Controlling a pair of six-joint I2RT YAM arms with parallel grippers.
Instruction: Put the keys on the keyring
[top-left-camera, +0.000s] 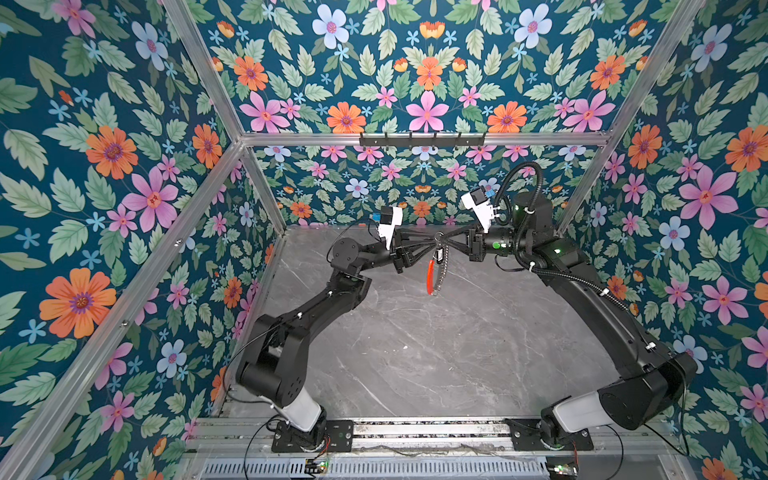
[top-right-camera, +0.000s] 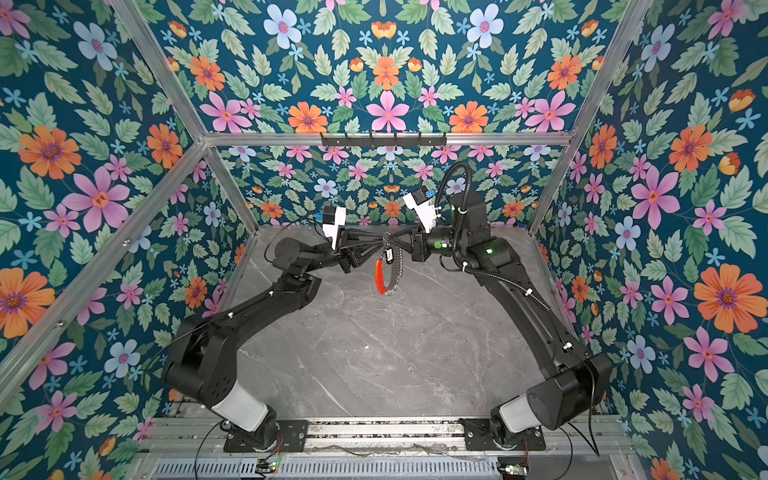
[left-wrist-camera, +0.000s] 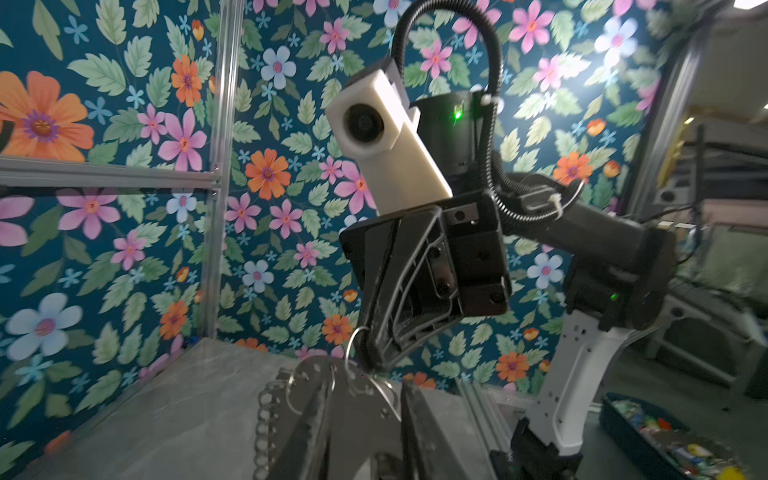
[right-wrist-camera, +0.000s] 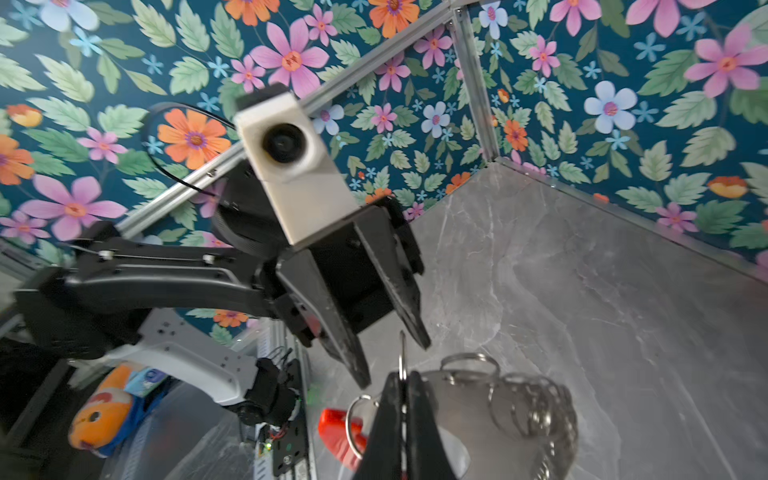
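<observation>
Two pincers meet mid-frame in both top views: the right pincer (left-wrist-camera: 372, 360) pinches the top of the keyring (top-left-camera: 430, 276) dangling above the bench (top-left-camera: 415, 353), the left pincer (right-wrist-camera: 395, 364) stands slightly parted, gripping nothing, and the light, swinging key (top-left-camera: 439, 254) looks best gripped by its stiff body.

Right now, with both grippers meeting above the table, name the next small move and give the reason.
Probably draw the left gripper back a little. Its jaws stand apart, while the right gripper is shut on a thin ring atop the keyring, which hangs clear of the table with the black key fob near its top. Whether the fob is threaded on cannot be told.
</observation>
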